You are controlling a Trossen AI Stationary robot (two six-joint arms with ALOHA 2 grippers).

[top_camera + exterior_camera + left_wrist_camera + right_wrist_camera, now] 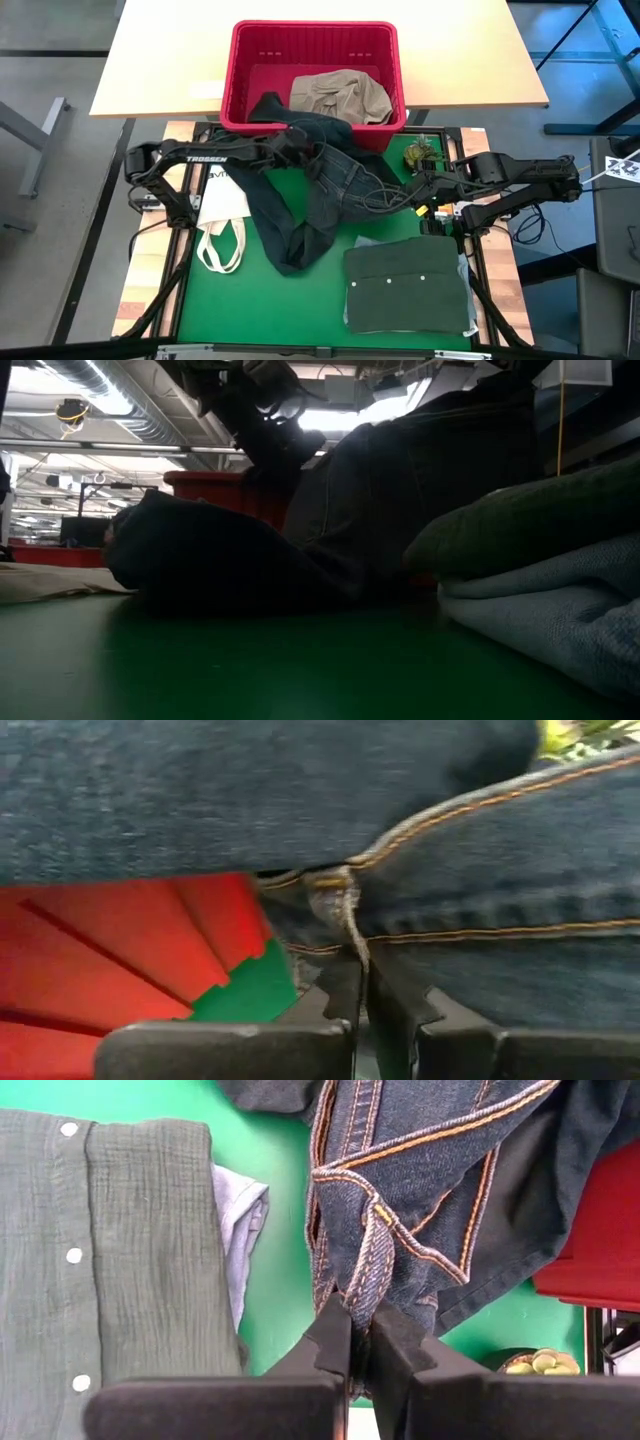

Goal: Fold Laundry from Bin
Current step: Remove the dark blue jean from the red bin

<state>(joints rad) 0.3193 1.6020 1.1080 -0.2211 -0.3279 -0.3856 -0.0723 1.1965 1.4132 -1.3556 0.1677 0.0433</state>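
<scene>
Now both grippers (358, 982) (360, 1330) pinch jeans (325, 185).

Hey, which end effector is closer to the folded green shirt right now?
The right end effector. It pinches the jeans just above the folded green shirt, toward the red bin. The left end effector grips the jeans farther off, right at the bin's front rim.

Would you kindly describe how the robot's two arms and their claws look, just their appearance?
Both arms are dark and jointed; the left arm carries white TROSSEN lettering, and the right arm has thin cables trailing near its wrist. Each claw, left and right, has two flat black fingers with stepped inner edges on a wide dark crossbar.
</scene>
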